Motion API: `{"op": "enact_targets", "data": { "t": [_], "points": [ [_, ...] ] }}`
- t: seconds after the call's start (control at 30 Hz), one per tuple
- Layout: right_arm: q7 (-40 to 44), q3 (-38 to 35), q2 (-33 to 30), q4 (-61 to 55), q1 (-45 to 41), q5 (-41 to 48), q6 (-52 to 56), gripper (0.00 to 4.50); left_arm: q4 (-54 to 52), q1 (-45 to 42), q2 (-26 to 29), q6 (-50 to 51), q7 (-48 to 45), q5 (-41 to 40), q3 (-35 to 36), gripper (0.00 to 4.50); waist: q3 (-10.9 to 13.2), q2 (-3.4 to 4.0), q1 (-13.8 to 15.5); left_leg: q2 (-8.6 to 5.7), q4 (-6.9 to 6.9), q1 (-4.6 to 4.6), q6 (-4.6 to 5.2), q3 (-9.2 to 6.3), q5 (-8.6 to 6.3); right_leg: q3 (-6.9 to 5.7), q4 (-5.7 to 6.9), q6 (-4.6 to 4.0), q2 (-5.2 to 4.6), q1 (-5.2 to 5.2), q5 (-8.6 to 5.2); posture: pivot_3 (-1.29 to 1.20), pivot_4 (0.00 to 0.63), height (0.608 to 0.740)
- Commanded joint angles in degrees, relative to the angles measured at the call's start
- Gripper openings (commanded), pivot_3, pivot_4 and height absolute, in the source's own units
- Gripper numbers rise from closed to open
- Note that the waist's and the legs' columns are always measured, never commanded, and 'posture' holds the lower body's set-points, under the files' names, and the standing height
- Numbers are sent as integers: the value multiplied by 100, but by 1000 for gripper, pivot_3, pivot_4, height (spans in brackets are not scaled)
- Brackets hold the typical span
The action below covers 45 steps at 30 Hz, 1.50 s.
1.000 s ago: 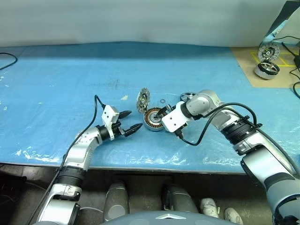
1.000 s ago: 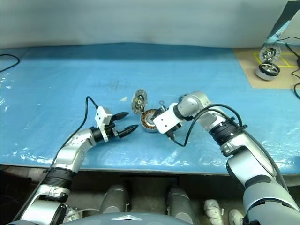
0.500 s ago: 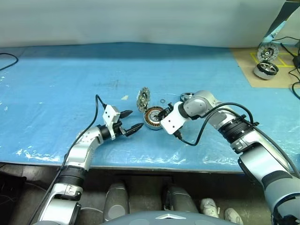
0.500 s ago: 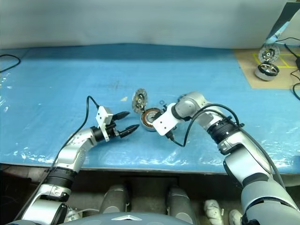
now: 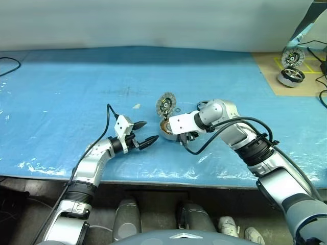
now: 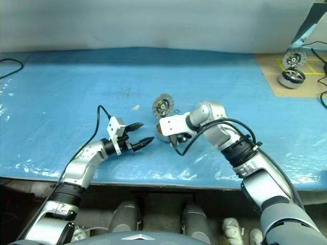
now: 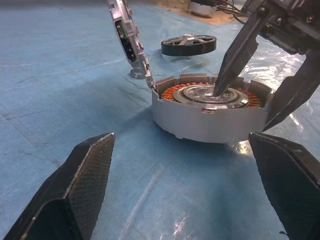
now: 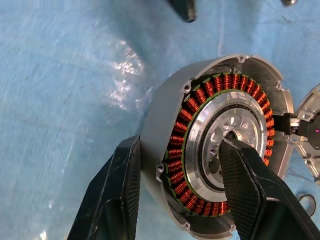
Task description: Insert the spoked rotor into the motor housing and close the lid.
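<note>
1. Right gripper (image 8: pixel 177 192) clamps the motor housing (image 8: pixel 200 107) wall: one finger (image 8: pixel 245 185) in the silver centre, the other on the outer rim.
2. Housing sits on the blue table (image 5: pixel 76 81), lid (image 5: pixel 166 104) hinged up at its far edge.
3. Spoked rotor (image 7: pixel 188 44) lies flat just behind.
4. Left gripper (image 5: pixel 144 133) spread wide, empty, near the housing.

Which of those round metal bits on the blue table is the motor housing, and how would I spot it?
Start from the blue table cover and look near its middle, where the robot's right gripper has one black finger inside a low round grey puck and the other outside its wall. That puck is the motor housing. Unlike the dark spoked rotor lying flat behind it, it shows a ring of copper-coloured windings around a silver centre.
</note>
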Motion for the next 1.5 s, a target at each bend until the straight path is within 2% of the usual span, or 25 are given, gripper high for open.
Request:
{"op": "enact_targets", "data": {
  "t": [0.03, 0.23, 0.37, 0.6, 0.77, 0.9, 1.1, 1.37, 1.43, 1.5],
  "points": [
    [-393, 162, 304, 150, -110, -303, 710, 1964, 11, -91, 16, -118, -27, 30, 51, 4500, 0, 0, -5, 0, 0, 9, -7, 0, -4, 2, 1, -1, 0, 6, 0, 0, 150, 740],
    [-1063, 493, 805, 738, -173, -634, 1122, 1964, -7, -101, 14, -152, 19, 23, 85, 4500, 0, 0, -28, 2, -9, 51, -11, -4, -4, 22, 13, -4, -1, 21, 1, 0, 150, 740],
    [-1374, 534, 876, 947, -241, -670, 932, 1964, -38, -105, 34, -136, 52, 17, 109, 4500, 0, 0, -23, -2, -21, 75, -14, 3, -3, 37, 11, -4, -4, 32, 1, 0, 150, 740],
    [-1169, 221, 1267, 1269, -585, -227, 1960, 4352, -105, -110, 24, -101, 102, -10, 115, 4500, 0, 1, -4, -6, -38, 74, -34, 8, 9, 44, -1, -4, -3, 27, 1, 0, 150, 740],
    [-953, -1, 1707, 1083, -1203, 303, 2903, 4352, -43, -134, 31, -103, 68, 2, 86, 4500, 1, 1, -4, -7, -47, 51, -36, 9, 10, 43, -18, -3, -2, 11, 2, 0, 150, 740],
    [-968, -42, 1723, 981, -1527, 560, 3169, 4352, 15, -223, -6, -101, 70, 4, 90, 4500, 1, 2, -5, -6, -48, 4, -38, 6, 12, 31, -17, 22, 0, -29, 17, 0, 150, 740],
    [-749, -22, 1258, 437, -1445, 891, 3105, 4352, 62, -294, -31, -105, 67, 9, 121, 4500, 1, 2, 5, -4, -53, -16, -43, -2, 10, 10, -21, 26, -1, -35, 20, 0, 150, 740],
    [-522, -349, 122, -225, -743, 1537, 2469, 4352, -94, -278, 20, 32, 27, -57, 155, 4500, 2, 1, 23, -5, -48, -3, -45, -9, 9, 3, -20, 30, -1, -16, 22, 0, 150, 740],
    [-755, -595, -102, -267, -488, 1619, 1966, 4352, -130, -299, 50, 57, -13, -92, 173, 4500, 2, 1, 19, -7, -45, -4, -45, -9, 9, 4, -21, 33, -2, -15, 24, 0, 150, 740],
    [-1534, -1270, 43, 3, -322, 1783, 1563, 4352, -176, -315, 78, 65, -40, -104, 177, 4500, 2, 1, 8, -7, -44, -3, -44, -8, 9, 6, -20, 33, -2, -16, 24, 0, 150, 740]
  ]
}}
